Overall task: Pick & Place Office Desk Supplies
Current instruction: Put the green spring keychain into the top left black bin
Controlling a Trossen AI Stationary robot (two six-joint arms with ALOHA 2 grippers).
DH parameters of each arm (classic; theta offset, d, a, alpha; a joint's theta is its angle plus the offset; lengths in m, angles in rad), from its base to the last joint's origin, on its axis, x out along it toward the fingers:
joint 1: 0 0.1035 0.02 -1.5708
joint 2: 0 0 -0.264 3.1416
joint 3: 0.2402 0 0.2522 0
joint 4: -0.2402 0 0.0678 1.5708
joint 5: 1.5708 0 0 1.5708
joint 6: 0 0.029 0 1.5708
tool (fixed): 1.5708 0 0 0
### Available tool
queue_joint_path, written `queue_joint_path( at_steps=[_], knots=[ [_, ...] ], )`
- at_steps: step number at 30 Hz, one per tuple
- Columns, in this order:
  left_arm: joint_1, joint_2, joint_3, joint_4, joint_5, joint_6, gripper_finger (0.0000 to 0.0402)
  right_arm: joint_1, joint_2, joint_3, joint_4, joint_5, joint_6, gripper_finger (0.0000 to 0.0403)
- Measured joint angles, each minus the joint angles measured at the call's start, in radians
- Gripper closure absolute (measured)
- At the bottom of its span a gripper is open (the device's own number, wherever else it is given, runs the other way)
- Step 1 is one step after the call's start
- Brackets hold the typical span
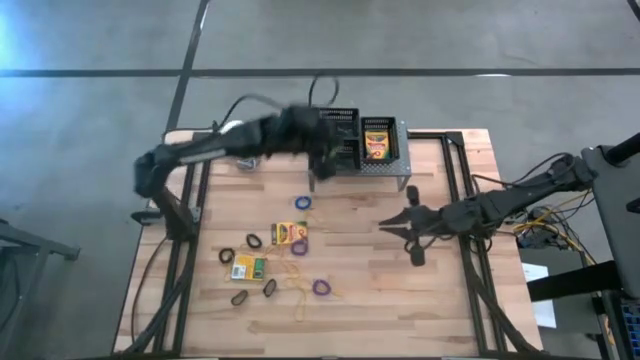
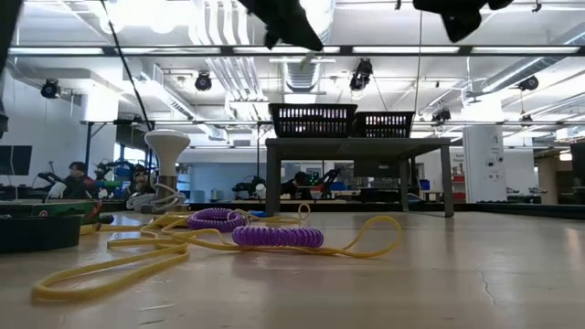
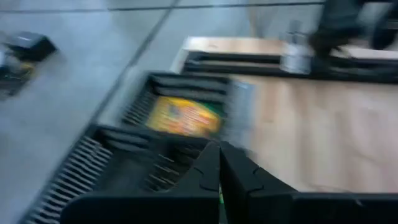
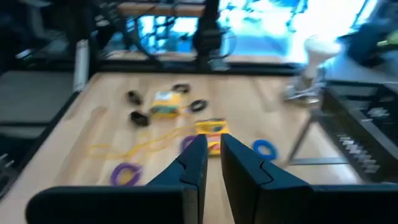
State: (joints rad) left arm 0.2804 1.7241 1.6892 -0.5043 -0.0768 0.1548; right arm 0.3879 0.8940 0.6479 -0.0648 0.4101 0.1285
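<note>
Three black wire-mesh bins (image 1: 340,140) (image 1: 379,140) stand on a grey perforated stand (image 1: 404,165) at the table's far side; the right one holds a crayon box (image 3: 183,116). My left gripper (image 3: 219,155) hangs shut above the left bins; a thin green streak shows low between its fingers, and what it is I cannot tell. My right gripper (image 4: 211,146) hovers right of centre, narrowly open with nothing between its fingers. Two crayon boxes (image 1: 290,233) (image 1: 247,267) and several rubber bands, one blue (image 1: 302,202) and two purple (image 1: 322,288), lie flat on the table.
A white ball with a coiled cord (image 1: 240,155) sits left of the stand. Long yellow bands (image 2: 164,251) and purple coils (image 2: 277,237) lie near the front edge. Black frame rails (image 1: 465,200) run along both table sides. Bare wood lies between the stand and my right gripper.
</note>
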Motion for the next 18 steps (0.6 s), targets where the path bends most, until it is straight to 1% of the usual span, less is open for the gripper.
queue_joint_path(
  at_steps=[2,4,7,9,12,18],
  knots=[
    [0.058,0.068,0.089,-0.030,0.011,0.043,0.0401,0.011,-0.024,-0.013,-0.001,0.071,0.000,0.0360],
    [0.105,0.128,0.170,-0.057,0.019,0.053,0.0401,0.014,-0.040,-0.024,-0.001,0.118,0.001,0.0360],
    [0.163,0.205,0.249,-0.119,0.060,0.051,0.0399,0.013,-0.044,-0.037,0.000,0.143,0.020,0.0360],
    [0.198,0.242,0.264,-0.148,0.083,0.051,0.0398,0.013,-0.035,-0.047,0.000,0.144,0.031,0.0360],
    [0.225,0.276,0.267,-0.158,0.083,0.048,0.0397,0.014,-0.013,-0.059,0.000,0.143,0.057,0.0360],
    [0.257,0.280,0.236,-0.123,0.085,0.028,0.0396,0.014,0.034,-0.066,0.005,0.143,0.100,0.0360]
  ],
)
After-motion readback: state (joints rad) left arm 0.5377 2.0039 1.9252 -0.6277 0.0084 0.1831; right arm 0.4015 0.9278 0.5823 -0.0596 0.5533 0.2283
